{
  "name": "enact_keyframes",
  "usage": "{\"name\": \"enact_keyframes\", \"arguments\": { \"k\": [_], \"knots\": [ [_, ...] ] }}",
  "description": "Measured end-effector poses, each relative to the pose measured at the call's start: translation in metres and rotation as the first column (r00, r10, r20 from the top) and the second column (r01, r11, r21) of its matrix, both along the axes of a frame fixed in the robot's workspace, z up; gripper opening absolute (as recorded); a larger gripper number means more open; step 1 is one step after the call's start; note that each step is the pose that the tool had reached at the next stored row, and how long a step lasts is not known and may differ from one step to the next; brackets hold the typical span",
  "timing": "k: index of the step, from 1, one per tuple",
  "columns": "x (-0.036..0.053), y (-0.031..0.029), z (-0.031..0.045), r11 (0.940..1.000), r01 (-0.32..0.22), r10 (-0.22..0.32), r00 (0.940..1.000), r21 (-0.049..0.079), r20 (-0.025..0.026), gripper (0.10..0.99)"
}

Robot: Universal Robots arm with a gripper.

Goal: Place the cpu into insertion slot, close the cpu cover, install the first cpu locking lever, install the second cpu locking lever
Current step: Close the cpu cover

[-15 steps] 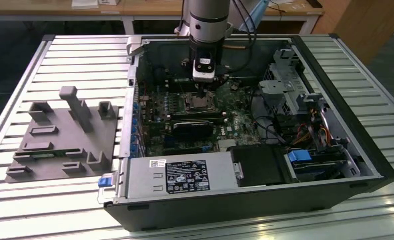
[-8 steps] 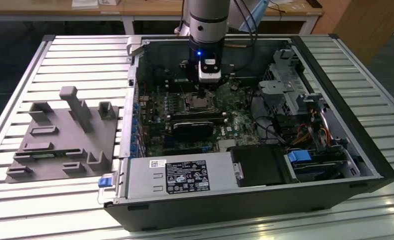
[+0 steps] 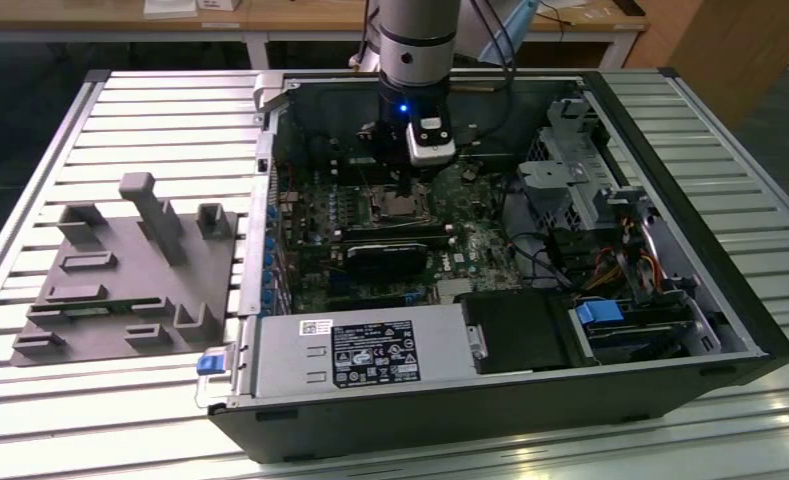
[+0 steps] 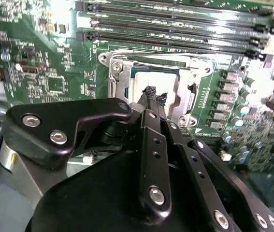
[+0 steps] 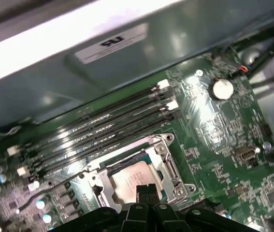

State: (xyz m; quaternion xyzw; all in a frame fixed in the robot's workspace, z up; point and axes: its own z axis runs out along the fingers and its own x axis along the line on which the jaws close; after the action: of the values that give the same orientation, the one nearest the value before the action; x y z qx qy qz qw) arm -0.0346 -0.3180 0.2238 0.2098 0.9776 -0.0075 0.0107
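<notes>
The cpu (image 5: 133, 177) lies flat in the insertion slot (image 3: 397, 207) on the green motherboard, its dull silvery top showing in both wrist views (image 4: 139, 86). The silvery cpu cover (image 5: 167, 162) lies down around it as a frame (image 4: 119, 77), the chip showing through its window. My gripper (image 5: 146, 191) reaches straight down over the socket, shut, with its black fingertips (image 4: 152, 94) together on or just above the chip's top. Whether they touch it I cannot tell. In the exterior view the gripper (image 3: 404, 195) hangs inside the open computer case.
Long black memory slots (image 5: 103, 126) run beside the socket. A black block (image 3: 387, 255) sits just in front of it, with the power supply (image 3: 354, 355) at the case's near wall. A drive cage with cables (image 3: 594, 195) stands to the exterior view's right, a grey fixture (image 3: 127, 270) to its left.
</notes>
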Motion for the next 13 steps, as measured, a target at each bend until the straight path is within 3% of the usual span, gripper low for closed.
{"name": "enact_keyframes", "arguments": {
  "k": [6, 13],
  "knots": [
    [0.0000, 0.0000, -0.0008, 0.9941, -0.108, 0.108, 0.9941, 0.000, 0.0000, 0.102],
    [-0.0002, 0.0000, -0.0023, 0.9745, -0.224, 0.224, 0.9745, 0.005, 0.0012, 0.102]
  ]
}}
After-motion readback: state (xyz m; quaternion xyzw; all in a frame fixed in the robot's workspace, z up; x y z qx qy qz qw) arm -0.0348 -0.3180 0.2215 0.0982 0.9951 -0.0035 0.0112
